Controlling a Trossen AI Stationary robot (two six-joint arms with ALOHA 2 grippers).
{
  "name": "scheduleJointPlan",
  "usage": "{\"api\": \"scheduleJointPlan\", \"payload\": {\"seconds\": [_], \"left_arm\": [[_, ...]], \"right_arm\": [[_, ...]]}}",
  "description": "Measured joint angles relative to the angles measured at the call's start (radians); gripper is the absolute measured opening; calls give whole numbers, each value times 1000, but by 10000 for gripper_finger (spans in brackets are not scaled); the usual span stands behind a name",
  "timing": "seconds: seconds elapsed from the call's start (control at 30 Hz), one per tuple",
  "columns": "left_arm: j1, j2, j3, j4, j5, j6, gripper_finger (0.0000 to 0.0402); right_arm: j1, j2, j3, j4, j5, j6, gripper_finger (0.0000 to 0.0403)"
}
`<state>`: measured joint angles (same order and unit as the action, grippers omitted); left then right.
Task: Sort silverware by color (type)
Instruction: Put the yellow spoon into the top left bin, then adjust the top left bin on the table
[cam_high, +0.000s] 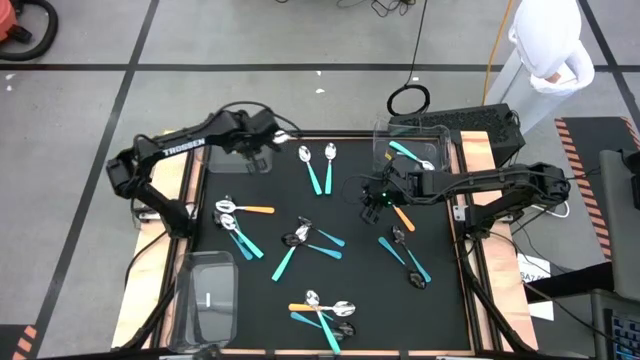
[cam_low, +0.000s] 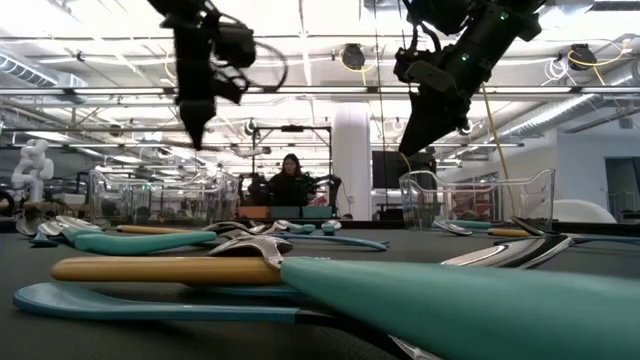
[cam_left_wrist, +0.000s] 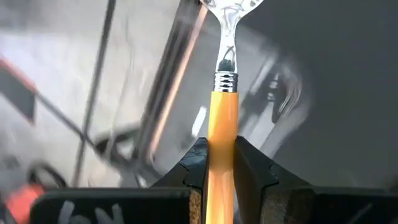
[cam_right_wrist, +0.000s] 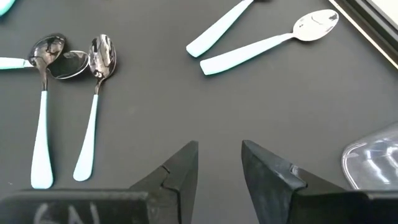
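An orange-handled spoon (cam_left_wrist: 222, 118) with a shiny silver head (cam_left_wrist: 231, 12) is lifted above the black mat's far left corner, with my left gripper (cam_high: 272, 140) shut on it. Many more pieces of silverware lie flat on the mat (cam_high: 350, 290): teal-handled ones (cam_high: 320, 172), (cam_high: 312, 240), (cam_high: 405, 255), and orange-handled ones (cam_high: 250, 209), (cam_high: 403, 217). My right gripper (cam_high: 374, 208) hangs open over the mat right of centre, its fingers (cam_right_wrist: 180, 168) empty. Teal spoons (cam_right_wrist: 43, 124), (cam_right_wrist: 267, 46) lie ahead of it. My left gripper pinches the spoon's orange handle (cam_left_wrist: 221, 155) between its two fingers. The handle runs across the fingers, so its ribbed metal neck (cam_left_wrist: 227, 79) and silver head stick out to one side of them. The fingers slant downward from above. The spoon is lifted clear of the mat.
A clear bin (cam_high: 420, 135) with a teal spoon (cam_high: 405, 153) in it stands at the far right of the mat. A second clear bin (cam_high: 207, 295) sits at the near left. A cluster of spoons (cam_high: 325, 315) lies at the near edge. A person stands beyond the middle of the table's far edge.
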<state>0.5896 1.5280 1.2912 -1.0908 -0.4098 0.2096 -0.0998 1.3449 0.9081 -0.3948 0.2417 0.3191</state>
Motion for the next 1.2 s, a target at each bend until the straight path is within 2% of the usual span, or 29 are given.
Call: {"api": "scheduleJointPlan", "payload": {"seconds": [0.2, 0.33, 0.4, 0.6, 0.7, 0.8, 0.93, 1.2], "left_arm": [[117, -24, -93, -19, -13, -140, 44], [170, -24, -163, 49, -12, -123, 47], [185, -23, -196, 96, -12, -126, 74], [203, -23, -240, 153, -12, -178, 190], [202, -23, -240, 172, -12, -179, 227], [189, -23, -240, 203, -13, -189, 244], [151, -24, -240, 237, -13, -256, 247], [-31, -25, -240, 385, -14, -282, 249]], "right_arm": [[-1, 0, -23, 23, -1, -10, 118], [-5, 0, -31, 32, -2, -2, 118], [-5, 0, -32, 31, -2, -1, 118], [-3, 0, -32, 24, -2, 19, 118], [-3, 0, -32, -10, -3, 41, 118], [3, 0, -32, -58, -2, 76, 118], [26, 0, -32, -89, -3, 105, 118], [81, 0, -32, -157, 35, 165, 118]]}}
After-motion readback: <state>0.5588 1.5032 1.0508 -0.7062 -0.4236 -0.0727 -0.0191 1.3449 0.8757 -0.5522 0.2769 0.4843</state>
